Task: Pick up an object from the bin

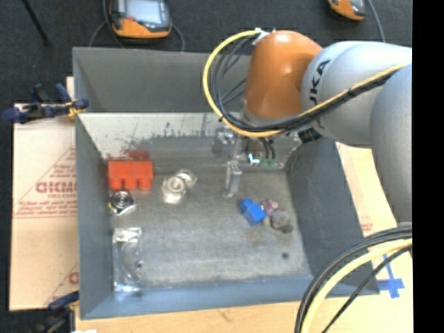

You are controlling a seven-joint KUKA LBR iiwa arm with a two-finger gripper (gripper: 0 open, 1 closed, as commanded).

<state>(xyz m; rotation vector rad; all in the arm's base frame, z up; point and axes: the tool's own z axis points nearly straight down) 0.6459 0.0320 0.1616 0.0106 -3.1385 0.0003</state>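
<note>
My gripper (232,184) hangs below the orange wrist cover, over the back middle of the bin floor. Just to its front right lies a small blue block (252,211). A little purple and grey lump (277,217) sits beside the block on its right. To the gripper's left, a clear plastic cup (177,186) lies on its side. Nothing shows in the gripper.
An orange brick (130,173) sits at the back left, with a round metal piece (122,202) just in front of it. A clear plastic wrapper (127,259) lies in the front left corner. The arm and its yellow cables cover the bin's back right.
</note>
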